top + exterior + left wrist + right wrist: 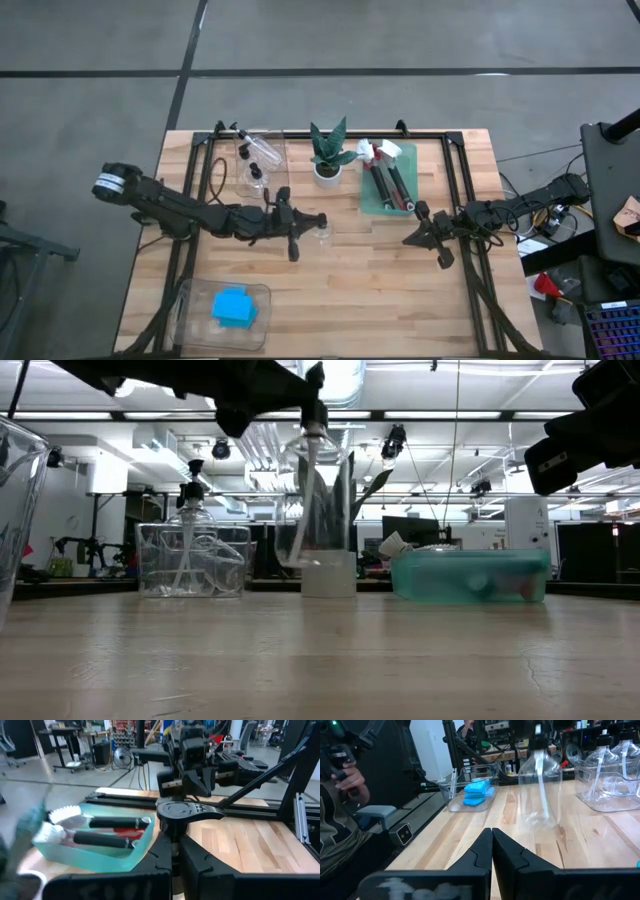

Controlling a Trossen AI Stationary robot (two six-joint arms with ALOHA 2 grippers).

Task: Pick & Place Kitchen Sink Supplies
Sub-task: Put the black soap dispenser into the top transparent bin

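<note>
Wood table (380, 290); left hand (318, 226) grips unlabelled bottle (325, 232).

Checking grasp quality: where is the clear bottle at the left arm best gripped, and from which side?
By the black cap, from the side: the bottle hangs upright, its neck narrow, its clear body wide and round. The left gripper holds it there.

potted plant (328, 153) | three clear trays | person's hand (351, 779)
</note>
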